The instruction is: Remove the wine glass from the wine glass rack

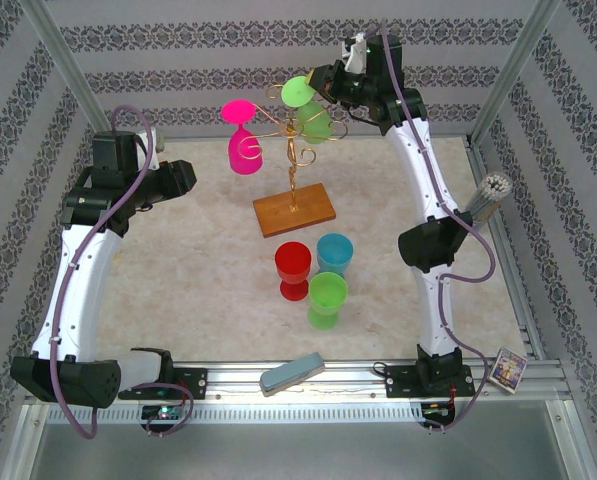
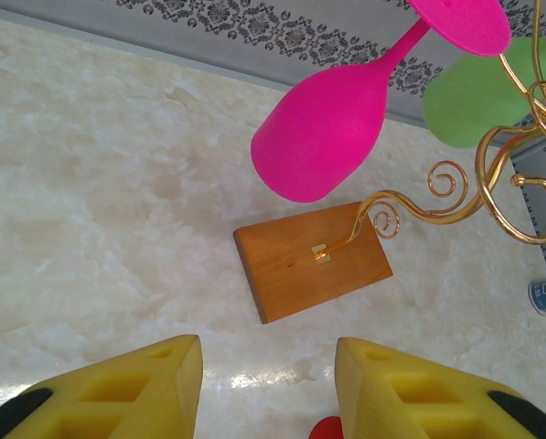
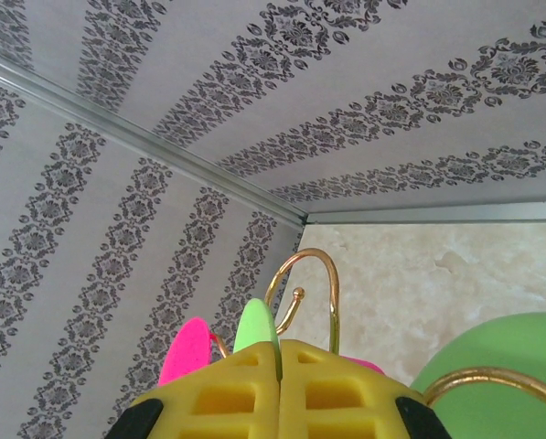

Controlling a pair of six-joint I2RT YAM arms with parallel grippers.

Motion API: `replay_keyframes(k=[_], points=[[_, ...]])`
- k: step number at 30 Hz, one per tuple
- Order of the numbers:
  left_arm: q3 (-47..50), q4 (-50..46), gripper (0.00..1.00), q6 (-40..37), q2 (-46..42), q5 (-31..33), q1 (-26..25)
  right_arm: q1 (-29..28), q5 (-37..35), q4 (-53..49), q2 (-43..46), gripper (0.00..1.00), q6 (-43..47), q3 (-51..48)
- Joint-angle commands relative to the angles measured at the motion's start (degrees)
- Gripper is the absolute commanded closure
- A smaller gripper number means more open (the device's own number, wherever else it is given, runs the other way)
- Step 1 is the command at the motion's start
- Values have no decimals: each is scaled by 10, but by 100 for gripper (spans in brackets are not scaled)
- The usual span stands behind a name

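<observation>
1. Reaching to the top of the wine glass rack [image 1: 294, 211] at the back of the bench [image 1: 178, 290], the right tool [image 3: 280, 366] sits with its yellow pads pressed together beside the foot of the green wine glass [image 1: 313, 122]. The glass hangs upside down from a gold scroll arm. Its stem is not pinched between the pads.
2. The left tool [image 2: 268, 346] hovers half-spread and empty on the rack's other side, near the hanging pink wine glass [image 1: 244, 148].
3. Done well, the step calls for a firm hold on the stem. The glass should then slide outward, level and slow, along the scroll's open end, so the foot clears the wire without tipping the light rack or swinging the pink glass.
</observation>
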State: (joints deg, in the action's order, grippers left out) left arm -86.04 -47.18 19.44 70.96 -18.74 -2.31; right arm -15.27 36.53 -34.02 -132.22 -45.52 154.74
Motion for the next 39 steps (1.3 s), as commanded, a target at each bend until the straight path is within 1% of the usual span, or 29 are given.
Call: replay_keyframes(k=[1, 14, 39], points=[[-4, -6, 57, -16, -6, 10, -6, -6, -1, 31, -8, 100, -15, 23], [-7, -11, 57, -20, -5, 16, -6, -2, -41, 46, -10, 100, -25, 26], [-11, -13, 57, -21, -6, 17, -6, 28, -98, 41, 2, 100, -21, 25]])
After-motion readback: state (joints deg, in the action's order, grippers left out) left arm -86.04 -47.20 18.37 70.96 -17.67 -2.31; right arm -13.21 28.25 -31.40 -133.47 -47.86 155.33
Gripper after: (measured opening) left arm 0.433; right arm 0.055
